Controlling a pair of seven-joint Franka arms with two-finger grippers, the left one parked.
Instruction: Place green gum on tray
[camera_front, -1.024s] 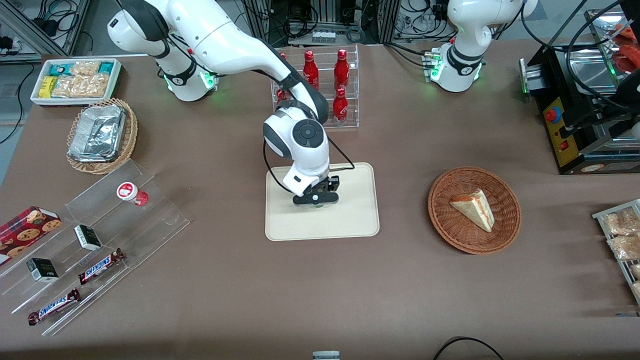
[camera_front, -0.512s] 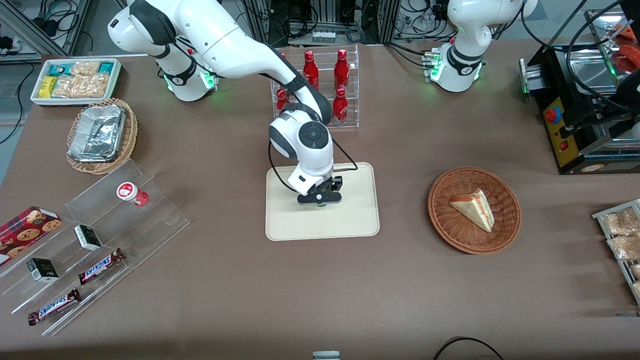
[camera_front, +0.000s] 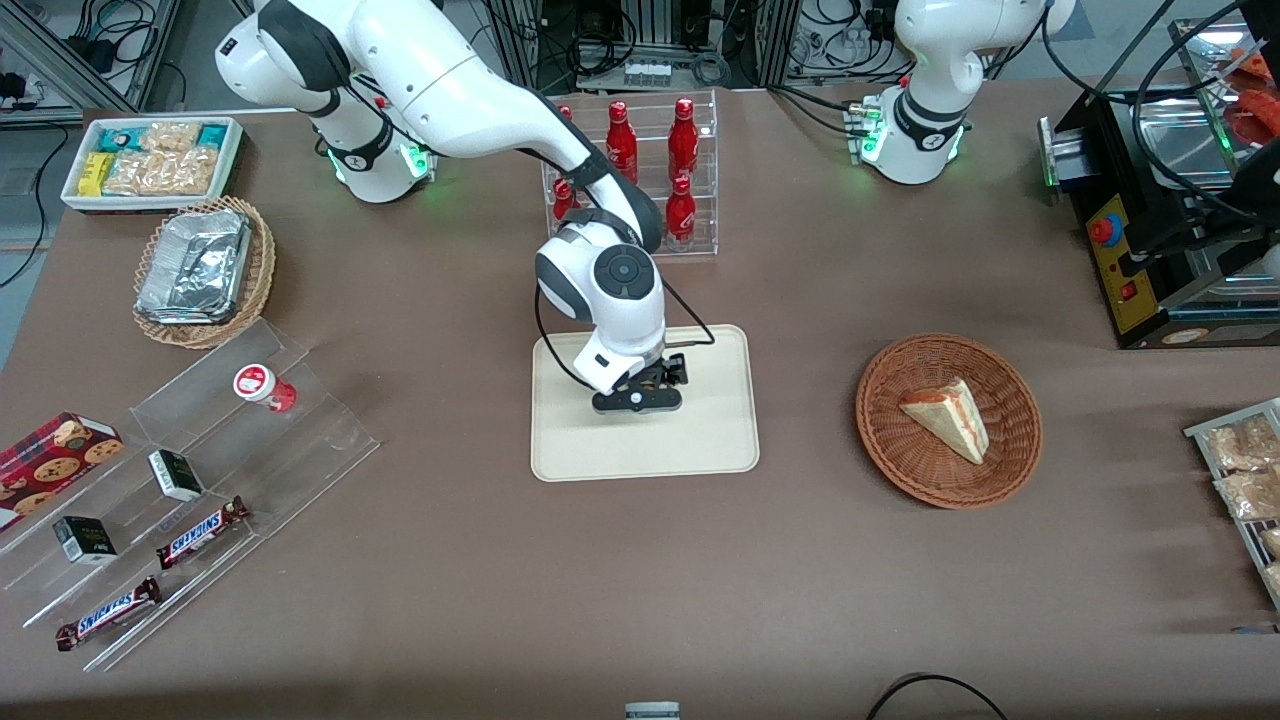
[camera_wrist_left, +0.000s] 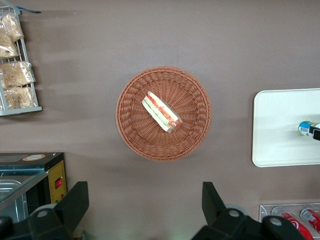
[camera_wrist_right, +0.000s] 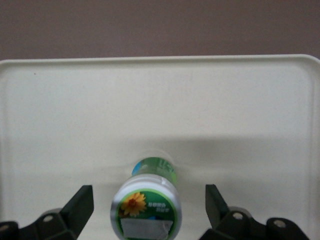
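From the front, the end effector (camera_front: 637, 400) and its wrist cover the green gum completely — you cannot see it there at all, and part of the tray (camera_front: 700, 440) under the arm is hidden too. In the right wrist view, the green gum (camera_wrist_right: 147, 205) is cut off at its lid by the picture's edge, and the tray (camera_wrist_right: 160, 100) runs out of frame on the sides. In the left wrist view only a sliver of the green gum (camera_wrist_left: 306, 128) shows — the tray (camera_wrist_left: 280, 130) is cropped there.
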